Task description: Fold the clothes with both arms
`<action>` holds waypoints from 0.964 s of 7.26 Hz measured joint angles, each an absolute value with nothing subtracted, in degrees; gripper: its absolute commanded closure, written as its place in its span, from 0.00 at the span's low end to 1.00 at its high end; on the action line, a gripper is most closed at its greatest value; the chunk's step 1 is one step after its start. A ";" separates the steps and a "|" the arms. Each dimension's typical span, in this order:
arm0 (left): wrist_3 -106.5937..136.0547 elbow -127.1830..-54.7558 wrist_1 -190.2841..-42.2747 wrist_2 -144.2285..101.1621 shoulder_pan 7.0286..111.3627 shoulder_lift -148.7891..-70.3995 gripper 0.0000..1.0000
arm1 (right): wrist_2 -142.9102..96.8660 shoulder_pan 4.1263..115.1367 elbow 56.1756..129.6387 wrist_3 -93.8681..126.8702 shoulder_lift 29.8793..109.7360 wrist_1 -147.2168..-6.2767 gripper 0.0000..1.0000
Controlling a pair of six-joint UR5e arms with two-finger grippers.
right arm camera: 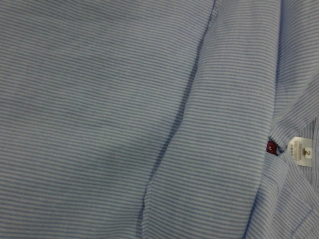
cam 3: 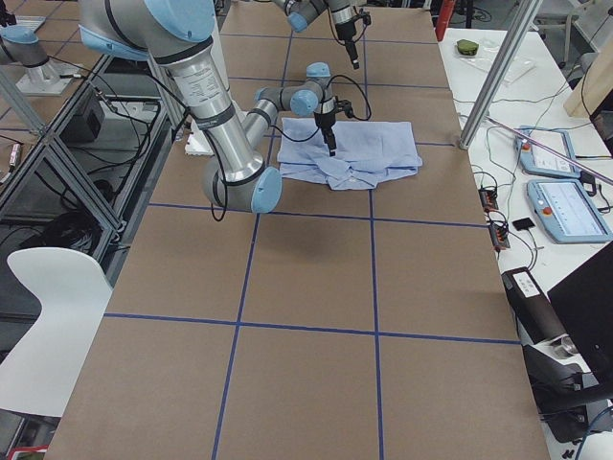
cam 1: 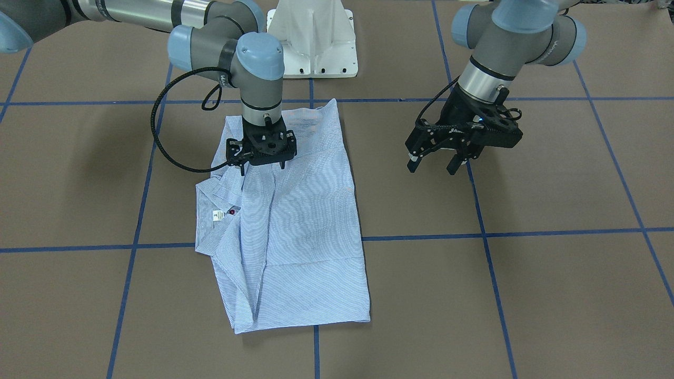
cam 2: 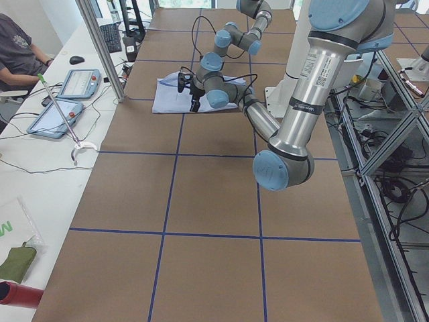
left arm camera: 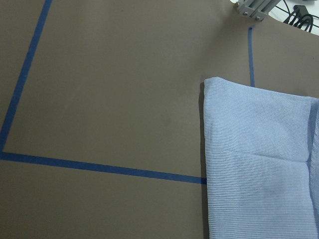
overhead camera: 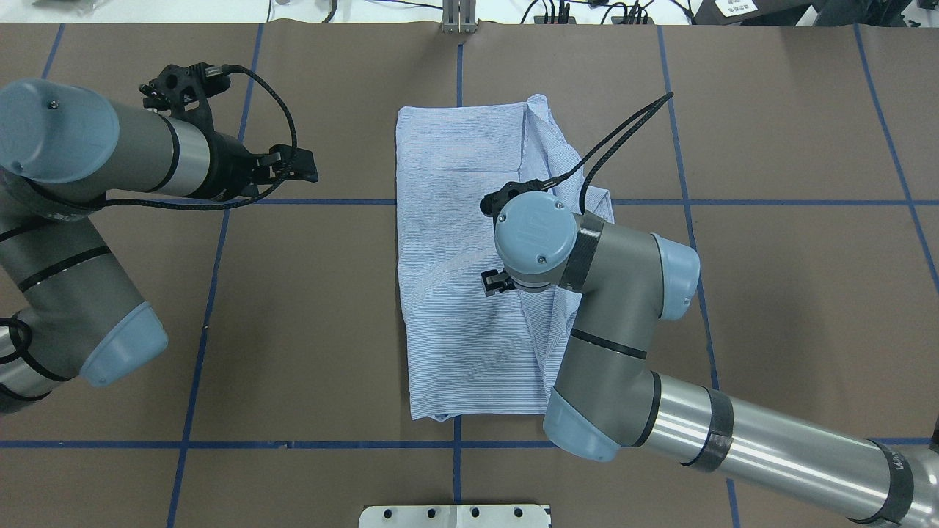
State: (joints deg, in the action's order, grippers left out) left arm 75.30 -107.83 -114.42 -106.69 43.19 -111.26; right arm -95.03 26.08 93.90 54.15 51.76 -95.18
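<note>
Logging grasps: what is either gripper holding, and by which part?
Nothing. The left gripper hangs open beside the shirt; the right gripper is open over it.

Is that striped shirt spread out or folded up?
Folded. The shirt lies as a compact rectangle, no sleeves sticking out, a crease running along it, the neck label near one edge.

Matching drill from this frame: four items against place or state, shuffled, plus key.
Items
1. left gripper
2. right gripper
3. neck label
4. white pedestal

Places
a. next to a dark red button
b. above the shirt, pointing down
c. over bare table, off the shirt
d. on the table's robot side, beyond the shirt's end

Pairs: 1-c, 2-b, 3-a, 4-d
</note>
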 measured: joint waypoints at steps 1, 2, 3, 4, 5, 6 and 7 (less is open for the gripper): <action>75.45 -107.71 -114.60 -106.68 42.99 -111.31 0.00 | -94.65 25.64 93.03 54.09 51.67 -95.24 0.00; 75.61 -107.61 -114.73 -106.64 42.67 -111.33 0.00 | -94.34 25.38 92.39 54.00 51.72 -95.28 0.00; 75.72 -107.50 -114.84 -106.60 42.22 -111.35 0.00 | -94.19 25.28 91.98 53.86 51.76 -95.62 0.00; 75.82 -107.24 -114.93 -106.56 41.66 -111.42 0.00 | -93.96 25.26 91.87 53.63 51.75 -96.55 0.00; 76.00 -106.90 -115.00 -106.54 41.32 -111.50 0.00 | -93.64 25.25 91.98 53.17 51.72 -97.72 0.00; 76.34 -106.70 -115.03 -106.51 40.92 -111.61 0.00 | -93.41 25.30 92.18 52.72 51.77 -98.81 0.00; 76.83 -106.59 -115.04 -106.45 40.38 -111.76 0.00 | -93.31 25.46 92.32 52.46 51.96 -99.55 0.00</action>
State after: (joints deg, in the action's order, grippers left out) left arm 76.83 -106.59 -115.04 -106.45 40.38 -111.76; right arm -93.31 25.46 92.32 52.46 51.96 -99.55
